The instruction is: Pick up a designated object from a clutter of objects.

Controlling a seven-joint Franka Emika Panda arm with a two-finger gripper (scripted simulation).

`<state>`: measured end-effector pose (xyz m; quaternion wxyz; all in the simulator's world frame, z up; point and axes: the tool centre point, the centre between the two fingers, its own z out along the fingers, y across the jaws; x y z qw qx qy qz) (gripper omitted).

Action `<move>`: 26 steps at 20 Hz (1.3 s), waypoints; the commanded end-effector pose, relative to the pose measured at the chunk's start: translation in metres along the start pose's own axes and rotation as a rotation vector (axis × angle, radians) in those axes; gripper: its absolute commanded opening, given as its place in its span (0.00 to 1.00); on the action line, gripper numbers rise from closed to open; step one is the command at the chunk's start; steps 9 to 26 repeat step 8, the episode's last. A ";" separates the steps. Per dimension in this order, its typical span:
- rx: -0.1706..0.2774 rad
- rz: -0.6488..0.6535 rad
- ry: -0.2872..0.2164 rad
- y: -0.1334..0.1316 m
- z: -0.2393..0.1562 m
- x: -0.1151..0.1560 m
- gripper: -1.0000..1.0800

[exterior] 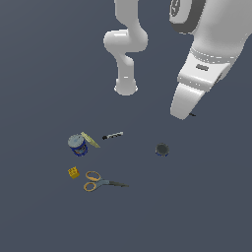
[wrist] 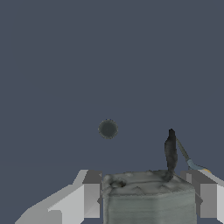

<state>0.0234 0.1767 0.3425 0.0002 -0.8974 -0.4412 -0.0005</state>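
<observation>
Grey-faced block (wrist: pixel 148 199) clamped btwn pincer (wrist: pixel 146 197) fingers (wrist: pixel 89 194), off floor.

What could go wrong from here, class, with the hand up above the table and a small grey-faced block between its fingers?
1. The piece seems gripped only near the tips of the fingers, so it might slip out of the hand.
2. The disc lies on the table beyond the hand; a dropped piece could strike it, or bounce towards the scissors and be hard to pick up again.
</observation>
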 end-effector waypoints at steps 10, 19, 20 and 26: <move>0.000 0.001 -0.001 0.000 -0.022 0.005 0.00; 0.000 0.001 -0.001 0.000 -0.022 0.005 0.00; 0.000 0.001 -0.001 0.000 -0.022 0.005 0.00; 0.000 0.001 -0.001 0.000 -0.022 0.005 0.00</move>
